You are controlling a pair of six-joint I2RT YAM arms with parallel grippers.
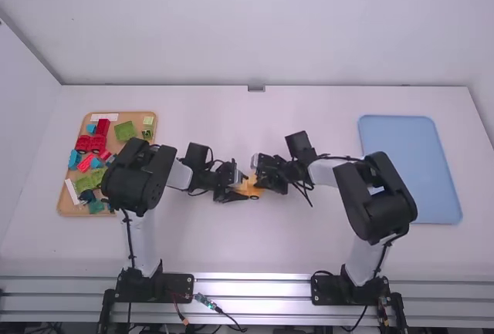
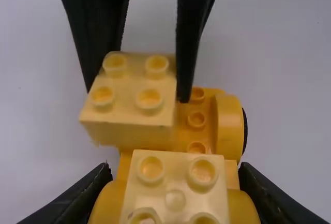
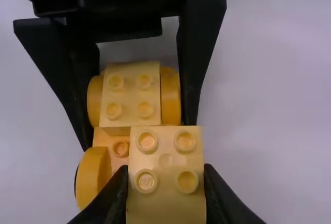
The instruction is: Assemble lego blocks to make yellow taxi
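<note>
At the middle of the table in the high view, my left gripper and my right gripper meet at the yellow car base. In the left wrist view, my left gripper is shut on the base's rounded sides, with a light yellow block on top between them. In the right wrist view, my right gripper is shut on another light yellow block. That block lies over the base's other end, shifted sideways, leaving some studs uncovered. Whether it touches the base I cannot tell.
A wooden tray with red, green, blue and white pieces lies at the left of the table. On the right side lies a blue tray, partly behind the right arm.
</note>
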